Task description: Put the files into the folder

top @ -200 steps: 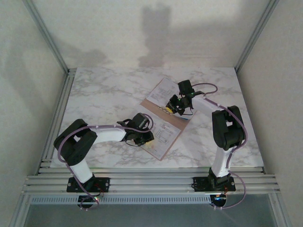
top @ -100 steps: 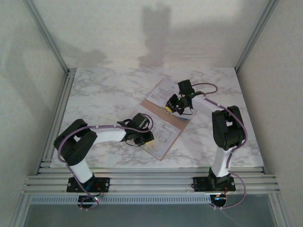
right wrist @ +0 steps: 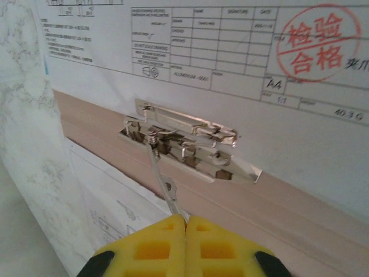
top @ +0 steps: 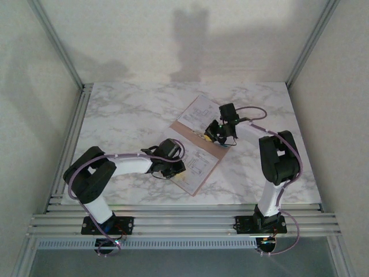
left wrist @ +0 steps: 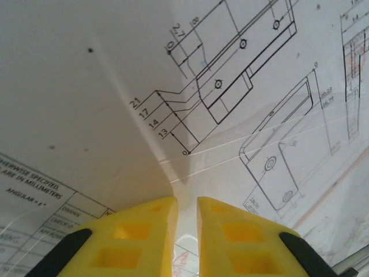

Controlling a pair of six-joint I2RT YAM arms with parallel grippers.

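one folder (right wrist: 288, 210), one metal clip (right wrist: 184, 147), two printed sheets (right wrist: 202, 46)

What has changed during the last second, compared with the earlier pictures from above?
The right gripper closed fully on the thin metal lever of the clip on the folder, and its wrist shifted slightly toward the near right. The left gripper drew slightly left, keeping its pinch on the files. Folder and sheets lie as before.
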